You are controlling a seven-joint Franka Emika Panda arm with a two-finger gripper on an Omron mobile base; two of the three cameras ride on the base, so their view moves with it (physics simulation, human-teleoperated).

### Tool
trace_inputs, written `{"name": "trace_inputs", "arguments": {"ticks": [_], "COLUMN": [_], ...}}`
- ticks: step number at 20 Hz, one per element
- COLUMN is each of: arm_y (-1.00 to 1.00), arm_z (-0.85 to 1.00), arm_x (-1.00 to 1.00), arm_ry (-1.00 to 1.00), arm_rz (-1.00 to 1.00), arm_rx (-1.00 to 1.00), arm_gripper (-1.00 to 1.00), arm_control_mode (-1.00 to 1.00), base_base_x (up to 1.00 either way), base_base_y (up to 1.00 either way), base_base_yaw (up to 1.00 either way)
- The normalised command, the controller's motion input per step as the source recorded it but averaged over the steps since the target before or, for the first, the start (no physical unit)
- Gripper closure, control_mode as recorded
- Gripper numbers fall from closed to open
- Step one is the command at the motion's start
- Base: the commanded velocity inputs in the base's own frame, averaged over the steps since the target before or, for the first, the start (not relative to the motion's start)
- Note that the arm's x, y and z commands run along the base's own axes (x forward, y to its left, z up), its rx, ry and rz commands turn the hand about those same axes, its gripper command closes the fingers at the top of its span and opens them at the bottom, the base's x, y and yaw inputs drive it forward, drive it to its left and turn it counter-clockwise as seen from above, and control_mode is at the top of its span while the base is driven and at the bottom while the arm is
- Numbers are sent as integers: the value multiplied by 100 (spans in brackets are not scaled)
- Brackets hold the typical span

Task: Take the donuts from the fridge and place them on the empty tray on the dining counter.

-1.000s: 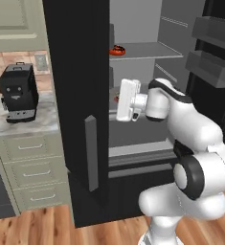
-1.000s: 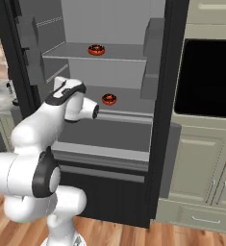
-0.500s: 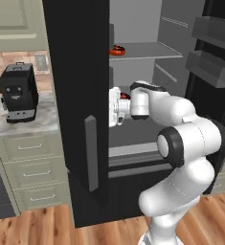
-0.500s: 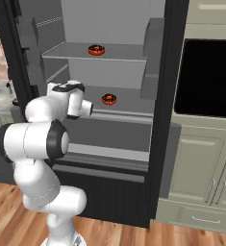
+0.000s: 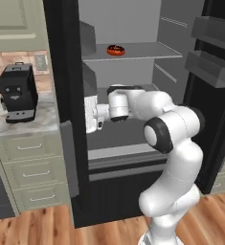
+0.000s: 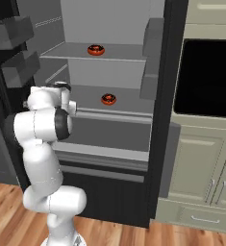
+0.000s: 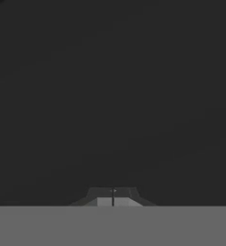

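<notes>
Black fridge (image 5: 66, 95) stands open, with one donut (image 6: 96, 49) on its upper shelf and a second donut (image 6: 108, 99) on the shelf below. At the inner side of the left door, the gripper (image 7: 113, 197) has its fingers pressed together, holding nothing.

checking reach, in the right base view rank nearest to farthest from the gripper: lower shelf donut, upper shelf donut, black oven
From the shut gripper:
1. Lower shelf donut, just right of it.
2. Upper shelf donut, above it.
3. Black oven, far right, outside the fridge.
</notes>
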Motion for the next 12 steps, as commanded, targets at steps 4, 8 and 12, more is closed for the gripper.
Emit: {"name": "trace_inputs", "arguments": {"ticks": [4,8,12], "arm_y": [100,-40,-98], "arm_z": [-1,68,73], "arm_x": [-29,-14,12], "arm_ry": [-7,-8,0], "arm_rz": [16,0,-1], "arm_rx": [0,-5,-24], "arm_gripper": [100,100,100], "arm_control_mode": [-100,-100,-100], "base_base_x": [0,0,0], "base_base_y": [0,0,0], "base_base_yaw": [0,0,0]}}
